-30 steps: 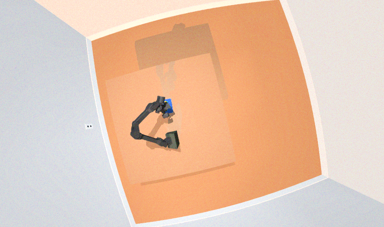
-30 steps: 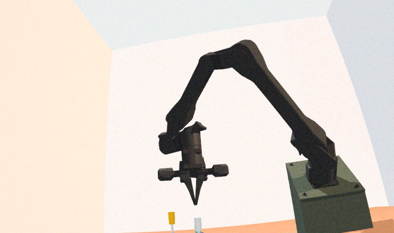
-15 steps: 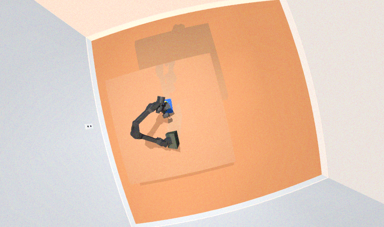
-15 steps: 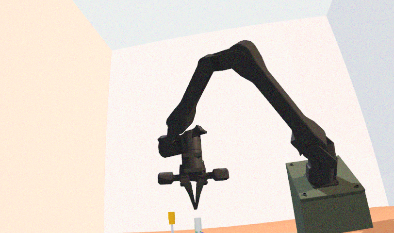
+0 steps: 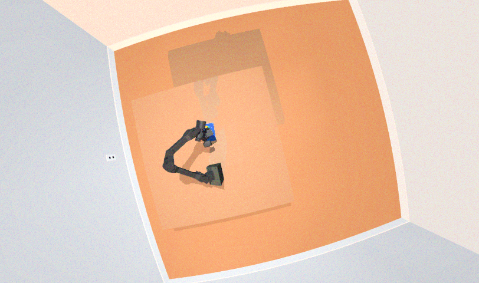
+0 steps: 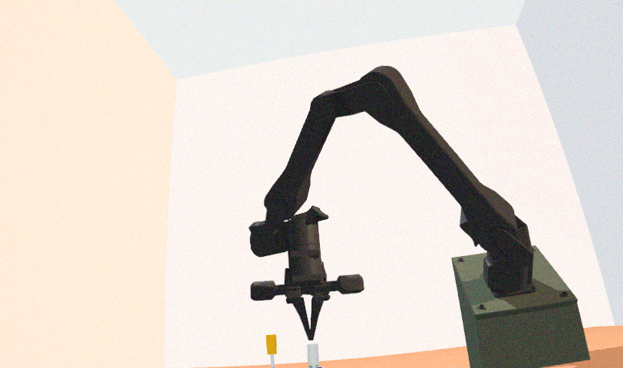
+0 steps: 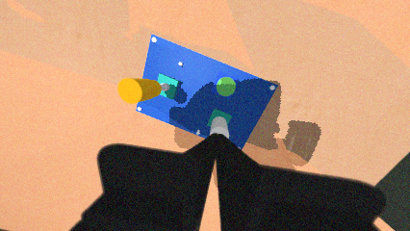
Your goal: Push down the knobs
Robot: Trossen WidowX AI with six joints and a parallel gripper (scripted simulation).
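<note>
The blue circuit board [image 7: 202,63] [image 5: 213,135] stands on the table. A yellow knob [image 6: 271,344] [image 7: 130,90] sits high on its thin shaft, with bare shaft showing below it, over a teal potentiometer [image 7: 161,79]. A whitish-grey knob [image 6: 312,355] [image 7: 219,126] stands upright over another potentiometer [image 7: 212,115]; its lower end is near the potentiometer, but I cannot tell whether they touch. My gripper [image 6: 311,338] [image 7: 217,138] is shut and empty, pointing down. Its tips are just above the grey knob's top, with a narrow gap in the exterior view.
A green round part [image 7: 226,87] is on the board between the corner and the grey knob's potentiometer. The arm's dark green base block [image 5: 215,174] [image 6: 527,340] stands on the table [image 5: 249,168] off to one side. The arm arches up between base and board.
</note>
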